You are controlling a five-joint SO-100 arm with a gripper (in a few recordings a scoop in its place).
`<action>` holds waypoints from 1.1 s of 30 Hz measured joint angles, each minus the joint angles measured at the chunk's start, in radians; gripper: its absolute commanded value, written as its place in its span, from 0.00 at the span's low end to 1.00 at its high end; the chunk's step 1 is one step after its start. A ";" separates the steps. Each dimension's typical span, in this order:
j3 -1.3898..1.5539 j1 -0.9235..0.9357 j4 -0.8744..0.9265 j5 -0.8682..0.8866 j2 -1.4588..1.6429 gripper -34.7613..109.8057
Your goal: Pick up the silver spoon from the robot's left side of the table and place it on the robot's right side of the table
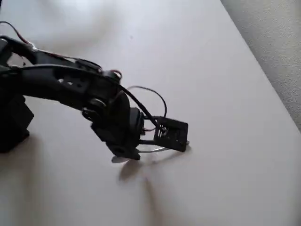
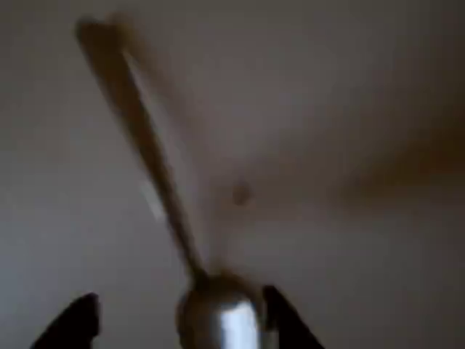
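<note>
The black robot arm reaches from the left across the plain white worktop [image 1: 225,70], its jaws [image 1: 126,151] low over the near middle. The small shiny silver metal spoon [image 2: 218,316] sits with its oval bowl between the two dark fingertips [image 2: 287,320], handle pointing away up-left, blurred. Whether the jaws are clenched on it I cannot tell. Grey carpet floor [image 1: 277,42] lies far right.

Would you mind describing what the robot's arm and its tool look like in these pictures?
The arm is matte black with chunky, rounded plastic segments. Thin black and red cables loop loosely beside it, and a small black boxy module sits near the wrist. In the wrist view, the tool shows two dark, pointed fingertips. I see no markings.
</note>
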 measured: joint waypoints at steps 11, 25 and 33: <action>0.035 -0.155 0.164 0.583 0.660 0.23; 0.933 -0.535 0.353 1.583 1.875 0.23; 1.434 -0.410 0.238 1.545 2.034 0.23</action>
